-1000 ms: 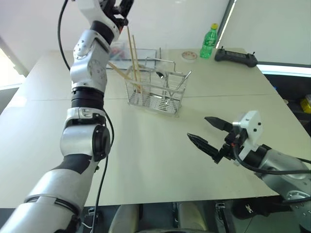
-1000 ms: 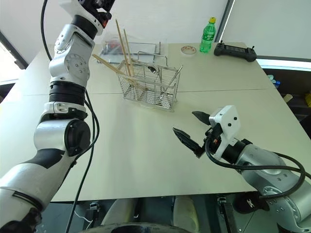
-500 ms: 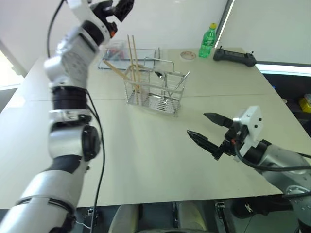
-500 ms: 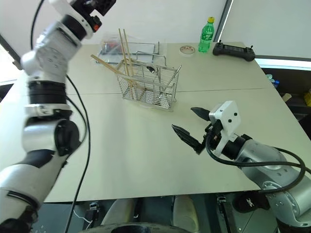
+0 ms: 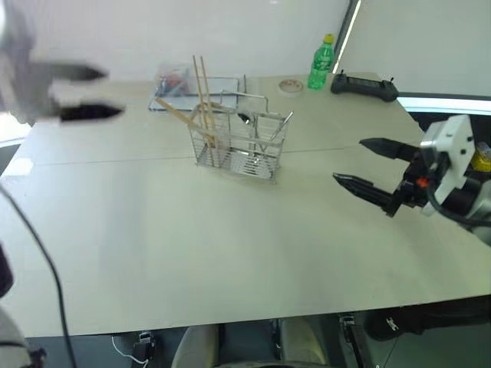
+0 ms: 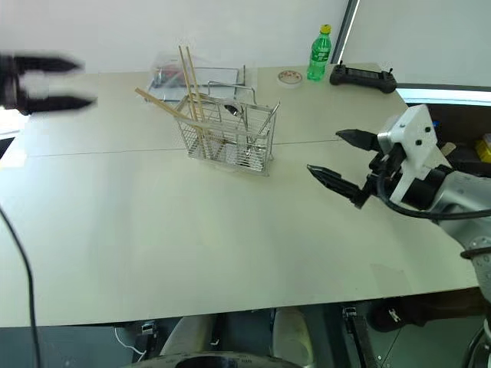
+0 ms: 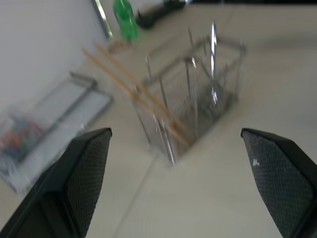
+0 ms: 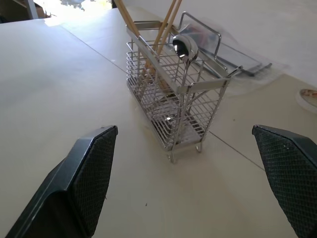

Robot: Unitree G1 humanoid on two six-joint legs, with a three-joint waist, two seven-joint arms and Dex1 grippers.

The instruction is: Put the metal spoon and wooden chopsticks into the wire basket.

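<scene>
Upright, pale wooden chopsticks (image 5: 201,96)

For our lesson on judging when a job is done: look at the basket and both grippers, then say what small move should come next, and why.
Probably just ease both arms back to rest. The wooden chopsticks and metal spoon already stand in the wire basket, and the left gripper and right gripper are open, empty and apart from it.

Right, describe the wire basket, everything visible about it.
The wire basket is a shiny silver wire-mesh caddy, rectangular, split into upright compartments, with a raised wire handle loop at the back. It stands upright on the pale table. The wooden chopsticks stand in one end compartment, leaning and sticking out over the rim; the metal spoon stands bowl-up further along. Neither claw touches it.
</scene>
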